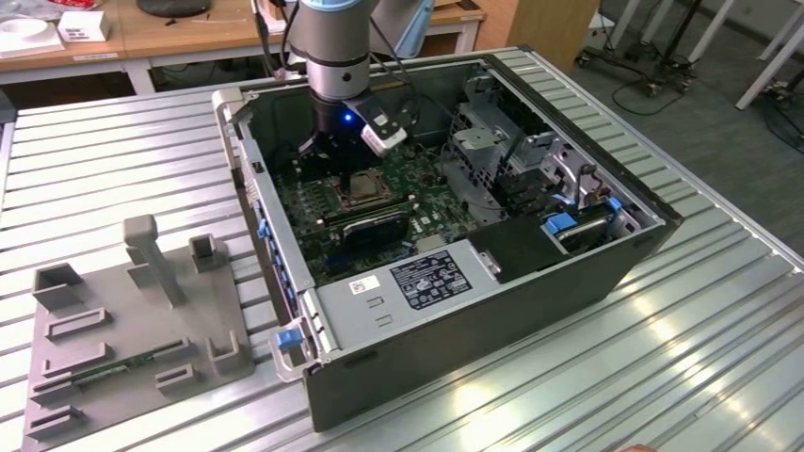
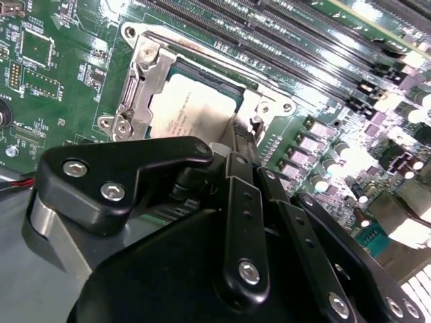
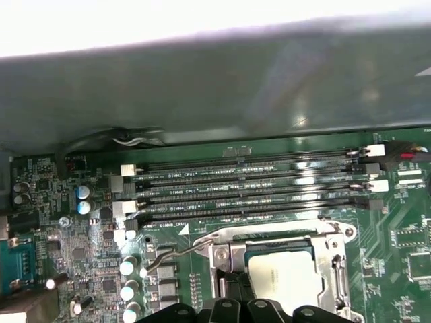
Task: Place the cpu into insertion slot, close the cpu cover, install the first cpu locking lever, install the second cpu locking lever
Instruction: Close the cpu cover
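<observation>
The cpu (image 3: 279, 277) (image 2: 192, 114) lies flat in the insertion slot (image 1: 357, 189) on the green motherboard, its silvery-tan top showing through the cut-out of the cpu cover (image 3: 225, 254) (image 2: 138, 77). The cover lies down flat around the chip. A thin wire locking lever (image 3: 172, 254) sticks out from the socket's corner, its hooked end standing free over the board. My gripper (image 2: 232, 134) (image 3: 229, 293) (image 1: 329, 155) hangs right at the socket's edge, shut with nothing held, its tips beside the cover's rim.
Several long black memory slots (image 3: 249, 185) run beside the socket. A row of capacitors (image 3: 128, 279) stands near the lever's end. A grey drive cage (image 1: 484, 141) fills the case toward the exterior view's right. A grey fixture (image 1: 132, 320) lies on the slatted table outside the case.
</observation>
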You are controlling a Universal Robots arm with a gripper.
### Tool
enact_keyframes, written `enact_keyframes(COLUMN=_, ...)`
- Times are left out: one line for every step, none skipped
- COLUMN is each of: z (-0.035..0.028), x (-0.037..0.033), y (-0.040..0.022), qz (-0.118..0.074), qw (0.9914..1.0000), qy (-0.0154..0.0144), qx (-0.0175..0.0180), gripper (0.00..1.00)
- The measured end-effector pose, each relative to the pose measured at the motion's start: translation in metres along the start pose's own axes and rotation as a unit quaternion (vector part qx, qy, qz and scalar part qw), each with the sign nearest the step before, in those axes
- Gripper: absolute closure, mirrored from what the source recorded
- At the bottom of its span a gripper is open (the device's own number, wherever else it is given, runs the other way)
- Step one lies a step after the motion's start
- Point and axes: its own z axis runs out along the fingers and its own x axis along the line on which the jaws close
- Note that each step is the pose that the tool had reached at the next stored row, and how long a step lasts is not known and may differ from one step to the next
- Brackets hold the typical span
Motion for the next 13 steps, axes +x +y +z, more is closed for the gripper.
enact_keyframes(z=-0.0012, x=0.0000, y=0.0000, qz=0.000, qw=1.00000, qy=0.0000, qx=0.0000, gripper=0.89)
enact_keyframes(z=-0.0024, x=-0.0001, y=0.0000, qz=0.000, qw=1.00000, qy=0.0000, qx=0.0000, gripper=0.89)
enact_keyframes(z=-0.0036, x=-0.0002, y=0.0000, qz=0.000, qw=1.00000, qy=0.0000, qx=0.0000, gripper=0.89)
enact_keyframes(z=-0.0048, x=-0.0002, y=0.0000, qz=0.000, qw=1.00000, qy=0.0000, qx=0.0001, gripper=0.89)
enact_keyframes(z=-0.0063, x=-0.0003, y=0.0000, qz=0.000, qw=1.00000, qy=0.0001, qx=0.0001, gripper=0.89)
enact_keyframes(z=-0.0077, x=-0.0004, y=0.0000, qz=0.000, qw=1.00000, qy=0.0000, qx=0.0001, gripper=0.89)
enact_keyframes(z=-0.0094, x=-0.0005, y=0.0000, qz=0.000, qw=1.00000, qy=0.0000, qx=0.0001, gripper=0.89)
enact_keyframes(z=-0.0111, x=-0.0005, y=0.0000, qz=0.000, qw=1.00000, qy=0.0000, qx=0.0000, gripper=0.89)
enact_keyframes(z=-0.0128, x=-0.0006, y=0.0001, qz=0.000, qw=1.00000, qy=0.0001, qx=0.0001, gripper=0.89)
enact_keyframes(z=-0.0145, x=-0.0007, y=0.0001, qz=0.000, qw=1.00000, qy=0.0001, qx=0.0001, gripper=0.89)
enact_keyframes(z=-0.0163, x=-0.0008, y=0.0001, qz=0.000, qw=1.00000, qy=0.0000, qx=0.0001, gripper=0.89)
enact_keyframes(z=-0.0183, x=-0.0009, y=0.0001, qz=0.000, qw=1.00000, qy=0.0000, qx=0.0001, gripper=0.89)
enact_keyframes(z=-0.0203, x=-0.0010, y=0.0001, qz=0.000, qw=1.00000, qy=0.0000, qx=0.0001, gripper=0.89)
